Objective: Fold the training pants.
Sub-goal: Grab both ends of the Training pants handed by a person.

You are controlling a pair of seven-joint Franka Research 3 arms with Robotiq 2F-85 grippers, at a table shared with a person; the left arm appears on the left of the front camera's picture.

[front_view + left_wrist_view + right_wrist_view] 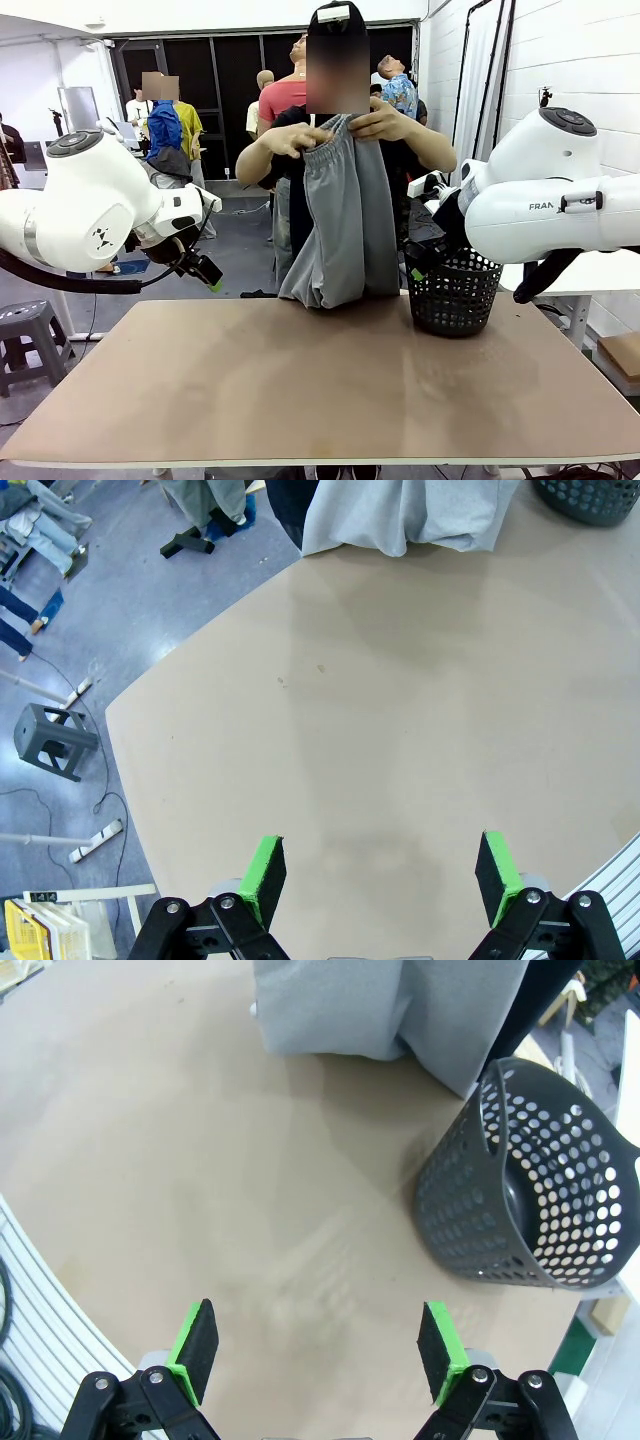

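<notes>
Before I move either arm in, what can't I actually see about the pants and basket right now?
- Waistband of the training pants: front view, partly covered by the person's hands.
- Leg ends: front view, lost in bunched folds; both wrist views cut the pants off at the top.
- Basket contents: front view, the mesh wall hides them; left wrist view cuts the basket at the top edge.

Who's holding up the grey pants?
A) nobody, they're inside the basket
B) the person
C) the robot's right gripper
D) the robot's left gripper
B: the person's hands grip the waistband of the training pants, which hang down to the far edge of the table. The left gripper and right gripper are open and hold nothing.
</notes>
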